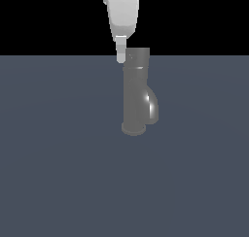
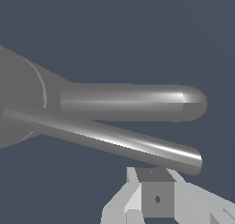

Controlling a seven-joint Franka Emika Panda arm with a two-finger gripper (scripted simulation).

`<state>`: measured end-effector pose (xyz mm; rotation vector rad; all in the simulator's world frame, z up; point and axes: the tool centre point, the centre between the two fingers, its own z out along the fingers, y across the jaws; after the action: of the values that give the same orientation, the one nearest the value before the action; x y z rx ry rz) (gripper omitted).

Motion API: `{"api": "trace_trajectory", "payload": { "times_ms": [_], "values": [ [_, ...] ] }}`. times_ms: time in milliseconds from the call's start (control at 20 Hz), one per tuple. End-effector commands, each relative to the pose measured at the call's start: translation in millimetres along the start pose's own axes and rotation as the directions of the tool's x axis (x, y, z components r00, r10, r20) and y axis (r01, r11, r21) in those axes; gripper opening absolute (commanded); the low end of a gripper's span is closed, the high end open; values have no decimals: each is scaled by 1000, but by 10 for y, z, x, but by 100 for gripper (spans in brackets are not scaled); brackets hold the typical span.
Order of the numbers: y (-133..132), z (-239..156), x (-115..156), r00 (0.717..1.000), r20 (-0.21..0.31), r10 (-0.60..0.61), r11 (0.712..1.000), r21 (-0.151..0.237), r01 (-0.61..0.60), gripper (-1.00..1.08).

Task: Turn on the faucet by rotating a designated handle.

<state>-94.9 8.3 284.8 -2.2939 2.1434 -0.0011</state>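
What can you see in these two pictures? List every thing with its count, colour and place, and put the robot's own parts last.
Faucet: one, grey metal, upright on the surface near the middle of the exterior view.
Spout: one, shiny grey, bulging from the faucet's side toward the exterior view's right.
Handle: one, grey metal bar, running out from the faucet's top; clear only in the wrist view.
Surface: one, dark blue-grey, under the faucet.
Gripper: one, white and light grey, coming down beside the faucet's cap on the exterior view's left; whether its jaws are open cannot be told.
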Motion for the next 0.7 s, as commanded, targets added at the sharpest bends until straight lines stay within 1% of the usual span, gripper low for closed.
{"api": "trace_trajectory", "payload": {
  "times_ms": [0,50,650],
  "values": [
    [59,-3,106,1000,-1,11,1000,-2,-11,-100],
    [18,-1,24,1000,0,1,1000,0,-1,-100],
    [-9,-2,774,1000,-1,8,1000,-1,-8,-100]
  ]
}}
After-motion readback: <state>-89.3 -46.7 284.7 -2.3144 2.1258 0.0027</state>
